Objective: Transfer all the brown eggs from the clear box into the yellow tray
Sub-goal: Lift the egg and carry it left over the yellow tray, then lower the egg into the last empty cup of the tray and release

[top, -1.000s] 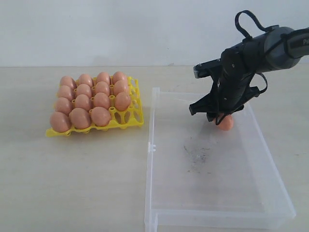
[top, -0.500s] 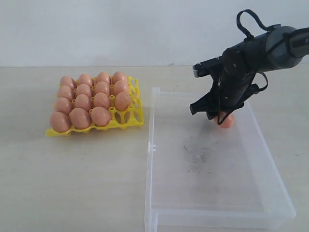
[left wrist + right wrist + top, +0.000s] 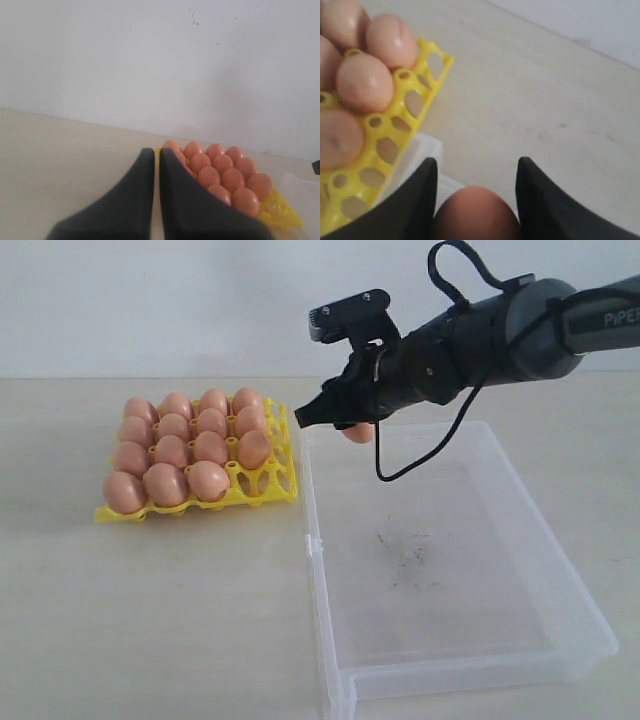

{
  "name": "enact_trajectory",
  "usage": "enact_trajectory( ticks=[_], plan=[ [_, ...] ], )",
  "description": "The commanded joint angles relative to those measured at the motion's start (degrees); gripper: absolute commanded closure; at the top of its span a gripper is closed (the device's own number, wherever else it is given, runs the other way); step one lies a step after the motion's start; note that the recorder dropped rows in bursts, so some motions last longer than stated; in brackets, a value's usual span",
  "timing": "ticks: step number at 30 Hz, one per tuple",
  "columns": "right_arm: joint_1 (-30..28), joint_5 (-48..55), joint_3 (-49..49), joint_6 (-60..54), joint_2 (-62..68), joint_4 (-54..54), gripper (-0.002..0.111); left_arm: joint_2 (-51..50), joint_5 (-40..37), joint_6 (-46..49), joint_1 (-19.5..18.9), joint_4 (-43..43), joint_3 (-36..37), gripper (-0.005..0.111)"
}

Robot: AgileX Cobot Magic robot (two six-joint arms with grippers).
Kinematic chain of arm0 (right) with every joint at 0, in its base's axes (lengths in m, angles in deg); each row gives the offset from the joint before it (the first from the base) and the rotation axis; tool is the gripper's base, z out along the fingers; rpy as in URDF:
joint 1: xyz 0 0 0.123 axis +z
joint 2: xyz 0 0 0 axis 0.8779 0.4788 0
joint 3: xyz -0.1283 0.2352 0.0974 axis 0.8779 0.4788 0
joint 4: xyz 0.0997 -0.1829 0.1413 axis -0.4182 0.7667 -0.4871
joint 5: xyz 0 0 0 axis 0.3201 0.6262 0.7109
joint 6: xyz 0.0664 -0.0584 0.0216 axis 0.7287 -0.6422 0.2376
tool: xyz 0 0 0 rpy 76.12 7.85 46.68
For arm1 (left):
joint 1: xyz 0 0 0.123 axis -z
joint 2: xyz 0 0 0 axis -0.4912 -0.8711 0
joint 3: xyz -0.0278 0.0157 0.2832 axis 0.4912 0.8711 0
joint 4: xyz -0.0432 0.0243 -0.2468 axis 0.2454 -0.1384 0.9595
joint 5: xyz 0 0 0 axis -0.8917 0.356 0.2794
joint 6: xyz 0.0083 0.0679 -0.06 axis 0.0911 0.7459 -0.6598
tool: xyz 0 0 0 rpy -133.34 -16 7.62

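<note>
Light overall: bright, even and diffuse in every view; we find no glare.
Shadows: we note a thin, soft one along the near edge of the yellow tray [image 3: 272,480]; the clear box [image 3: 311,540] beside the tray casts almost none.
Eggs: brown eggs [image 3: 190,445] in the tray show dull highlights only.
Exterior view: sharp throughout.
Wrist views: left gripper [image 3: 156,152] and right gripper [image 3: 476,165] blurred and dark; held egg [image 3: 476,212] near the tray's corner dim, out of focus; tray itself soft.

Right arm [image 3: 500,340] in view: dark grey rounded casing, white lettering [image 3: 620,318] on its side, thin black cable [image 3: 379,455] looping off. Right gripper [image 3: 476,167] and left gripper [image 3: 156,152]: matte charcoal tapering fingers.
</note>
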Motion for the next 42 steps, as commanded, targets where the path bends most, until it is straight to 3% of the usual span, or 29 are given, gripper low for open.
enact_trajectory(
  ticks=[1,4,9,13,17,29,42],
  plan=[
    [1.57,-5.91,0.3,0.19,-0.83,0.17,0.109,-0.2,0.32,-0.07,0.22,0.03,-0.21,0.103],
    [2.16,-16.52,3.57,2.29,-0.83,0.17,0.109,-0.2,0.32,-0.07,0.22,0.03,-0.21,0.103],
    [2.42,-43.31,12.97,6.29,-0.39,0.9,0.109,-0.2,0.32,-0.07,0.22,0.03,-0.21,0.103],
    [2.3,-53.11,17.1,6.49,-0.39,8.36,0.109,-0.2,0.32,-0.07,0.22,0.03,-0.21,0.103],
    [2.17,-58.42,17.21,10.88,0.64,21.07,0.109,-0.2,0.32,-0.07,0.22,0.03,-0.21,0.103],
    [2.09,-70.31,15.09,9.27,10.91,21.11,0.109,-0.2,0.32,-0.07,0.22,0.03,-0.21,0.103],
    [2.09,-66.35,8.61,9.04,14.99,20.68,0.109,-0.2,0.32,-0.07,0.22,0.03,-0.21,0.103]
  ],
)
